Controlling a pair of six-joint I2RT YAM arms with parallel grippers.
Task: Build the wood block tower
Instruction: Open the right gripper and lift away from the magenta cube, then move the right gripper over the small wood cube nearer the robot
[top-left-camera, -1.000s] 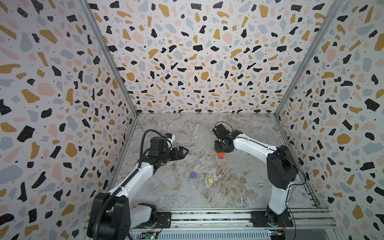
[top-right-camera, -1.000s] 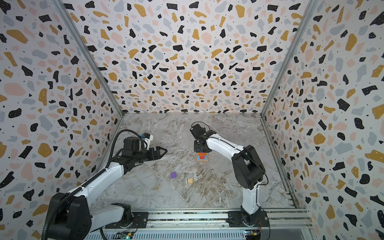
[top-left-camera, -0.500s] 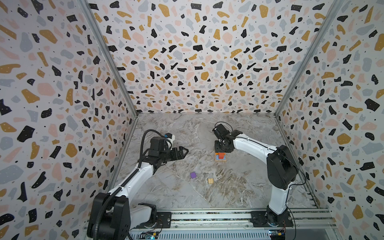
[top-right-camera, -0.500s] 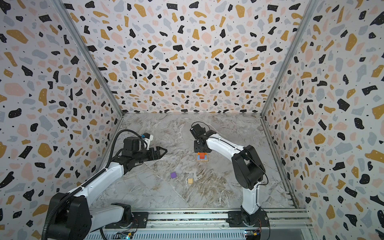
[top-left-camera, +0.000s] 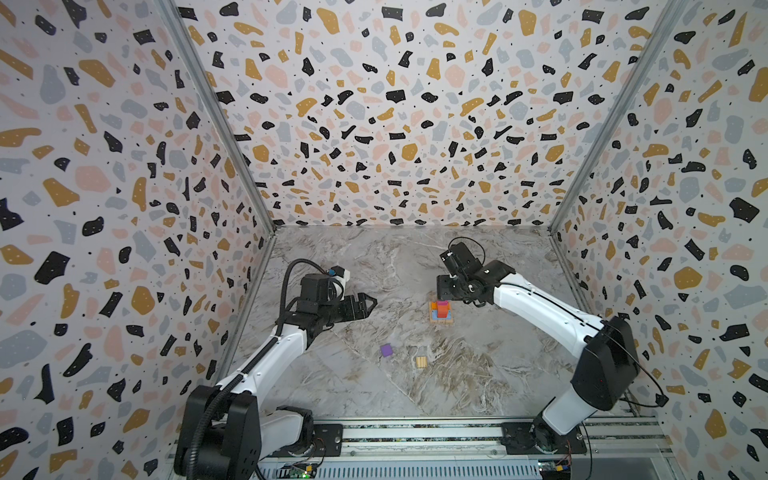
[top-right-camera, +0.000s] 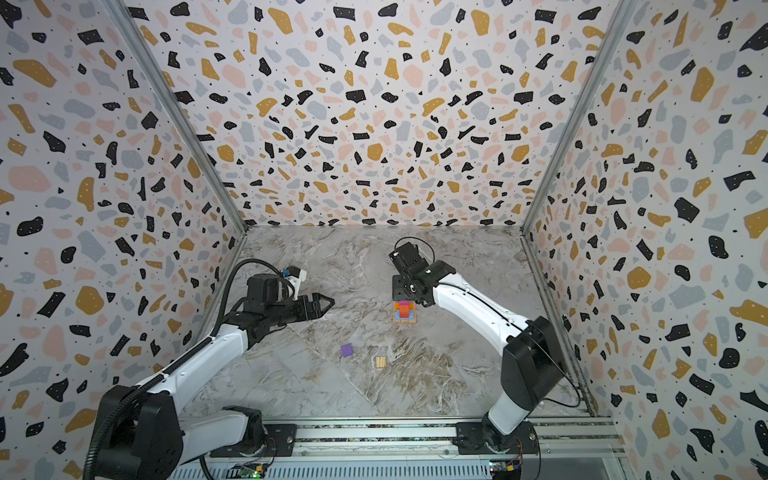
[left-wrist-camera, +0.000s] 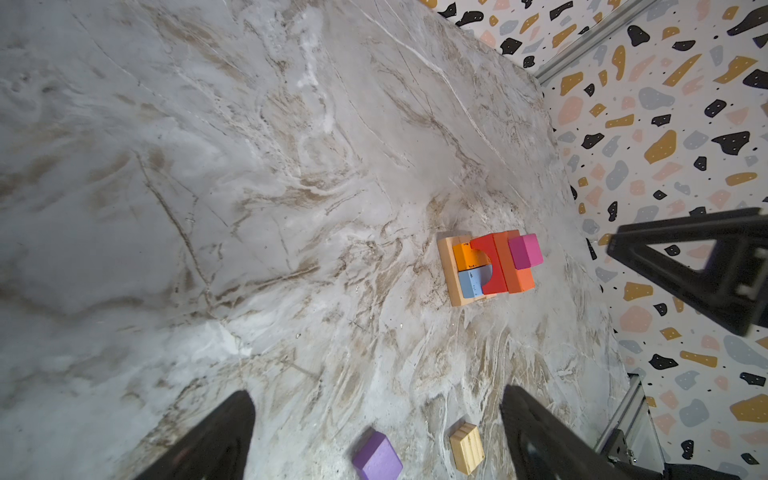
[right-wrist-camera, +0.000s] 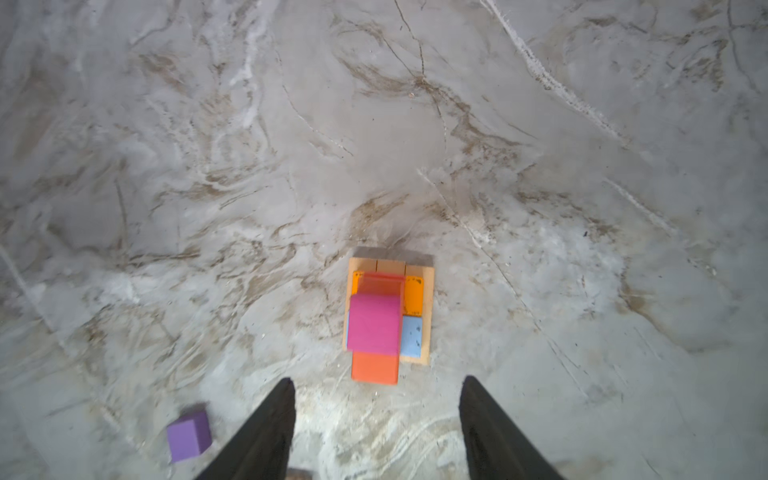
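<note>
Block tower part-built, with two loose blocks on the marble-patterned tabletop (top-left-camera: 332, 386). The tower (top-left-camera: 441, 311) stands right of centre in both top views. It has a tan plank base, an orange and blue layer, red and orange-red blocks, and a magenta block (right-wrist-camera: 374, 324) uppermost. The right gripper (right-wrist-camera: 378, 380) hangs over the tower's far side, pointing down. Its jaws are spread with nothing between them, and the magenta block rests on the stack clear of both. The left gripper (top-left-camera: 368, 306) hovers left of centre, its jaws likewise wide apart and empty, pointing towards the middle.

Governing relation: the purple cube (top-left-camera: 386, 350) and the small tan block (top-left-camera: 421, 362) lie near each other but apart, on the tower's near side, towards the rail (top-left-camera: 415, 432). The cube lies closer to the left gripper, a little nearer the rail and further towards the middle than its tips. In the left wrist view both loose blocks fall within the span of its open jaws. From the right gripper the cube lies diagonally beyond the tower, so that arm would probably pass close by the stack. The cube has no long axis but seems turned slightly against the tower's edges. The left arm is judged better placed for the next pick.
</note>
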